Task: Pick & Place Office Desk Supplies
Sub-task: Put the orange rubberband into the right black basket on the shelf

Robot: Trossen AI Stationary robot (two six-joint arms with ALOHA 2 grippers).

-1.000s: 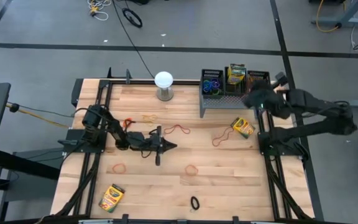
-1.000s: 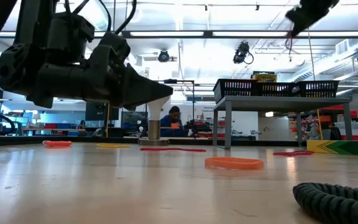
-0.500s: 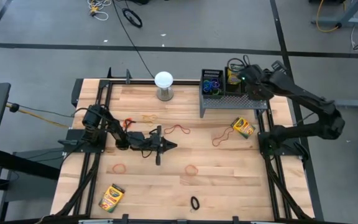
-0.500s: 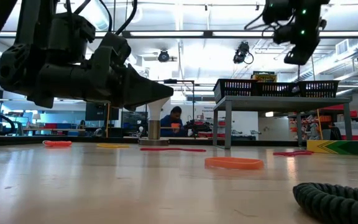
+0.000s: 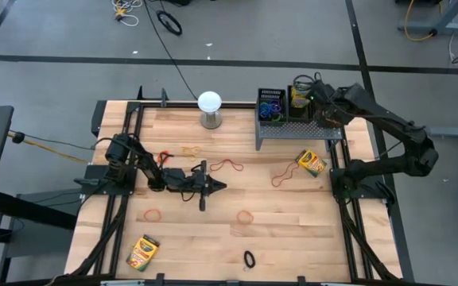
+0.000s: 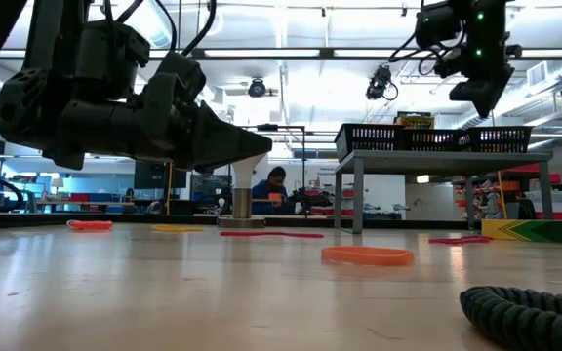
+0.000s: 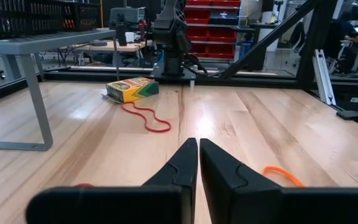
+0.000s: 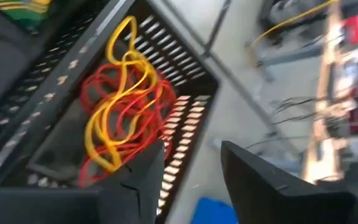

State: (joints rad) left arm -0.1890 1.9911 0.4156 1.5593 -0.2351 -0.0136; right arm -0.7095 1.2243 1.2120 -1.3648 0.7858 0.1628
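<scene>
Over the rightmost mesh bin (image 8: 185, 93) on the grey riser (image 5: 296, 131), the right gripper (image 8: 191, 165) hangs with its fingers spread and nothing between them. Directly below, inside that bin, lies a loose tangle of red and yellow rubber bands (image 8: 126, 106) — thin loops piled on each other, limp, resting on the black mesh floor. The step in hand looks like a drop just made; to finish it well, the gripper should lift straight up with the fingers kept apart, so no loop snags a fingertip and gets dragged over the bin wall.

Beside that bin, the middle one holds a yellow-and-green crayon box (image 5: 301, 95), and the left one a bundle of blue, purple and green bands (image 5: 271, 110).

Out on the table, more work waits: a crayon box (image 5: 311, 163) just beside the riser, a red band (image 5: 281, 175) near it, another crayon box (image 5: 142, 253) at the near edge, and scattered loops.

Mid-table, the left gripper (image 5: 219, 187) rests low with its fingers closed on nothing — a waiting arm.
</scene>
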